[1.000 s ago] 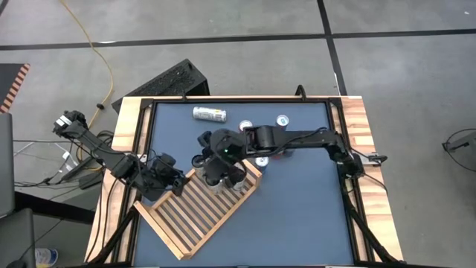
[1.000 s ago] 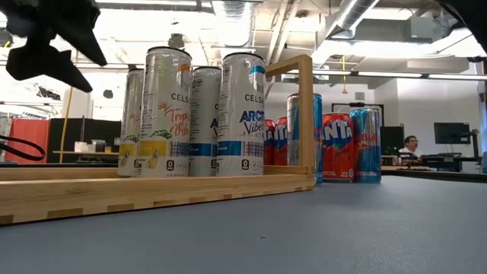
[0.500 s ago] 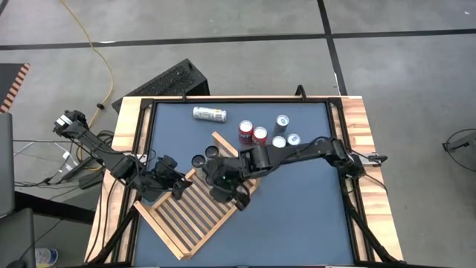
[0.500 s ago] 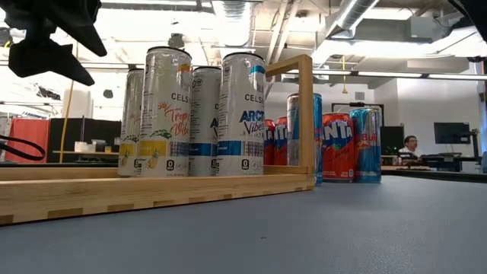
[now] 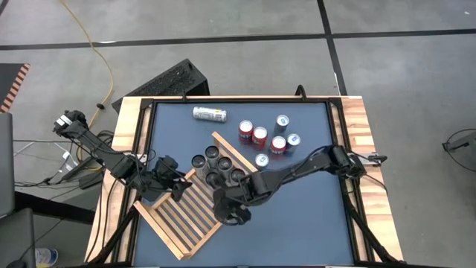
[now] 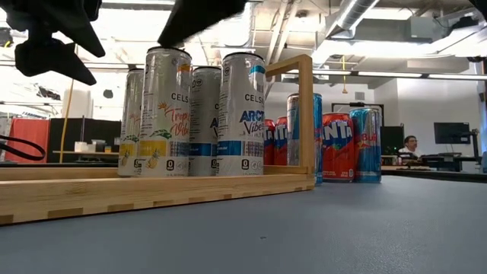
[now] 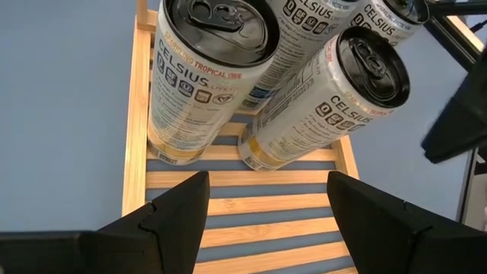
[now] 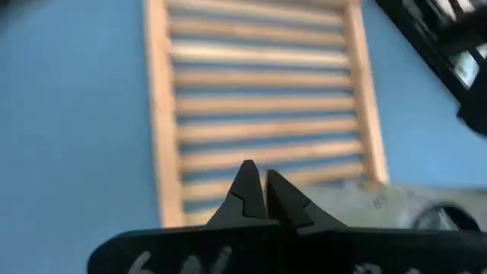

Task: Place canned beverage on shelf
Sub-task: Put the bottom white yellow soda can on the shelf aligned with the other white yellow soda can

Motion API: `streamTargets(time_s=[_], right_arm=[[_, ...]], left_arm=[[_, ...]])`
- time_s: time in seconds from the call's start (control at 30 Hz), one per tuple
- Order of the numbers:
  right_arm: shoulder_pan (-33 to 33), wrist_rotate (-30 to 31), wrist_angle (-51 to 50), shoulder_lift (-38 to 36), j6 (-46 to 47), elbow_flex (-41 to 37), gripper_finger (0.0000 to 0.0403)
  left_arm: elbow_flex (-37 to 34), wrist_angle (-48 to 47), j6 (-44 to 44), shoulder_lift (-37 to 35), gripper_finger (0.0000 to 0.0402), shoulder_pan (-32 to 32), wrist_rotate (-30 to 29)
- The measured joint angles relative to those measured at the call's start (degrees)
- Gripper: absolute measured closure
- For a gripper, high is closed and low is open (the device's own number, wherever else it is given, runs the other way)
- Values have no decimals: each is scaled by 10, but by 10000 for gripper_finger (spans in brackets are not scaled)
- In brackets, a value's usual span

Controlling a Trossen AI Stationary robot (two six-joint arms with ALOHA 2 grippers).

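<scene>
I see the right gripper [image 5: 233, 216] hanging at the lower middle of the high view, over the lower right edge of the shelf [image 5: 186, 216], its fingers [image 8: 247, 190] pressed together on nothing. From its wrist camera the shelf's empty slats lie straight ahead of the closed tips. The left gripper [image 5: 177, 184] sits over the shelf's left side; I see its two fingers [image 7: 171, 213] standing apart with bare slats between them, holding nothing, and the nearest tall cans [image 7: 205, 72] stand just beyond the tips.

The shelf lies at an angle in the lower left part of the blue counter [image 5: 312, 216]. It is a flat rectangle of pale wood, many parallel slats inside a raised frame, with an upright wooden post [image 6: 305, 114] at one corner in the low view. Five tall cans [image 5: 216, 165] stand upright in a cluster at its upper end, at the centre of the high view. They are slim, silver-white cylinders with dark lids and printed labels, one with yellow fruit, one with blue lettering.

Right of the shelf, on the counter itself, shorter cans stand in a group [image 5: 266, 138]: red ones and blue-and-silver ones, glossy metal. One silver can [image 5: 209, 114] lies on its side near the upper left of the counter, well apart from both grippers.
</scene>
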Motion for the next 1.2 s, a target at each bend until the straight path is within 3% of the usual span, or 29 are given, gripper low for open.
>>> streamTargets(time_s=[0.2,0.6,0.83,1.2], right_arm=[[11,93,44,0,-8,-31,403],[17,116,56,45,-16,-31,403],[36,222,59,83,-54,-31,403],[35,248,81,94,-39,-30,403]], left_arm=[[0,0,2,0,148,0,-2],[0,-4,2,0,148,0,-1],[0,-10,1,0,148,0,1],[0,-8,2,0,148,0,-4]])
